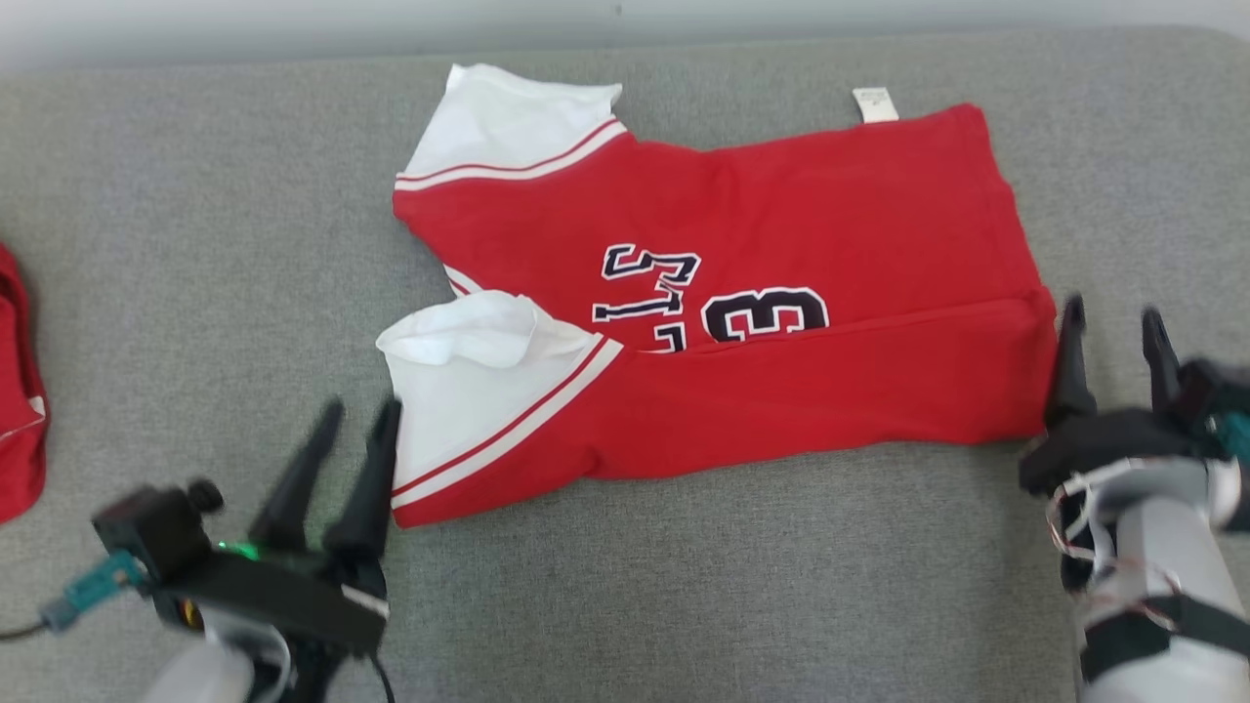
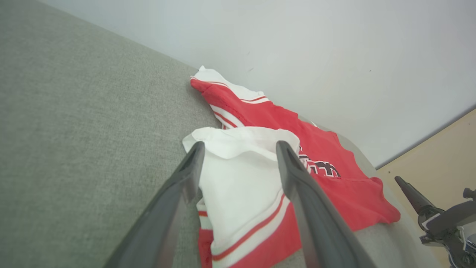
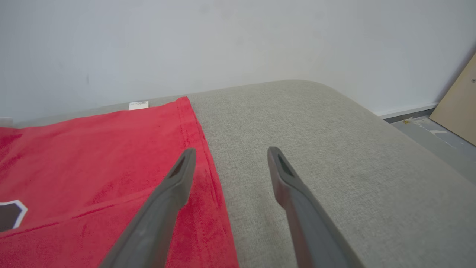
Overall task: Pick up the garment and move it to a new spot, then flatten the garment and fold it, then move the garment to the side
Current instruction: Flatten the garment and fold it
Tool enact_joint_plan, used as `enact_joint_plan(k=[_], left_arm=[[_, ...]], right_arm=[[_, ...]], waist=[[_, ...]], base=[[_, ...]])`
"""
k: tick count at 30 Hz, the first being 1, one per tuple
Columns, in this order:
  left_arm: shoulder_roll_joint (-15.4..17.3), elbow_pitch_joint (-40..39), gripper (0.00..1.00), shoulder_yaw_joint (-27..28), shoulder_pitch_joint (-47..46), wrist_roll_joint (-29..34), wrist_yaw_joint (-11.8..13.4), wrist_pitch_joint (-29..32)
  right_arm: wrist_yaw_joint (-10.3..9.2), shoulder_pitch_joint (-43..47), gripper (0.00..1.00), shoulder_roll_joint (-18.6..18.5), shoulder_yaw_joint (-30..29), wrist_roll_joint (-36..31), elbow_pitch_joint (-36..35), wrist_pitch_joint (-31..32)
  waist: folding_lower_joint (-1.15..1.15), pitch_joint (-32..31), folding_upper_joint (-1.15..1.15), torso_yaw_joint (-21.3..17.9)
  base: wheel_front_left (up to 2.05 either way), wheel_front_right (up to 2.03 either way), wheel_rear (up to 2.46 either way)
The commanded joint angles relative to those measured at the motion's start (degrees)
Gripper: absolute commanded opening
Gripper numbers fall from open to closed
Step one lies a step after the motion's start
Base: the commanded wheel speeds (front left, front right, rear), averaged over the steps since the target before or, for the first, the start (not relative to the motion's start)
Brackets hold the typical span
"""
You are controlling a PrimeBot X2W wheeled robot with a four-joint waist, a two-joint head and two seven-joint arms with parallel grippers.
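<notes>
A red garment with white sleeves and dark printed numbers lies on the grey cushion, its near edge folded over itself. My left gripper stands open at the near white sleeve, holding nothing. In the left wrist view its fingers appear to frame that sleeve. My right gripper is open at the garment's right hem. The right wrist view shows the hem running under the left finger, with nothing gripped.
Another red cloth lies at the cushion's left edge. A pale wall rises behind the cushion. Past the cushion's right end there is floor and a leaning tan board. A white label sticks out at the garment's far edge.
</notes>
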Motion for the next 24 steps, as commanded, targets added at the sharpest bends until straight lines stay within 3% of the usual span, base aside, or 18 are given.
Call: enact_joint_plan(k=[1,8,13,14,15,16,22,23,24], left_arm=[[0.27,-0.77,1.00,-0.37,2.24,-0.55,1.05,1.20],[1.47,-3.83,1.00,-2.27,7.52,-3.74,5.39,8.13],[1.45,-4.35,1.00,-2.85,7.71,-5.18,6.54,10.77],[1.59,-4.15,0.74,-2.82,7.35,-5.14,6.36,10.91],[1.58,-3.84,0.41,-2.88,7.03,-5.15,6.30,11.12],[1.55,-3.59,0.00,-2.97,6.75,-5.17,6.19,11.32],[1.30,-2.39,0.00,-3.44,5.47,-4.56,5.43,11.37],[1.32,-2.21,0.00,-3.55,5.39,-4.37,5.43,11.34],[1.31,-1.97,0.00,-3.67,5.37,-4.38,5.11,11.29]], right_arm=[[-0.16,1.95,1.00,0.02,-0.18,0.62,-1.27,-0.03],[-0.16,6.82,1.00,0.04,2.15,4.76,-3.02,-0.04],[-0.16,6.49,1.00,0.03,4.47,7.02,-0.41,-0.04],[-0.16,6.12,1.00,0.03,5.21,7.46,0.29,-0.05],[-0.16,5.79,1.00,0.03,5.71,7.77,1.01,-0.05],[-0.16,5.55,1.00,0.03,6.16,8.03,1.82,-0.05],[-0.16,3.89,1.00,0.03,6.22,8.16,6.59,0.88],[-0.16,3.76,0.96,0.02,5.98,7.86,7.08,0.83],[-0.16,3.70,0.60,0.02,5.77,7.68,7.52,0.79]], waist=[[0.01,-1.30,-0.01,-0.19],[0.01,-1.76,-0.01,-0.94],[0.01,-1.40,-0.01,-1.17],[0.01,-1.30,-0.01,-1.23],[0.01,-1.22,-0.01,-1.28],[0.01,-1.16,-0.01,-1.31],[0.01,-0.98,-0.01,-1.12],[0.01,-1.01,-0.01,-1.02],[0.01,-1.08,-0.01,-0.91]], base=[[0.00,0.00,0.00],[0.00,0.00,0.00],[0.00,0.00,0.00],[0.00,0.00,0.00],[0.00,0.00,0.00],[0.00,0.00,0.00],[0.00,0.00,0.00],[0.00,0.00,0.00],[0.00,0.00,0.00]])
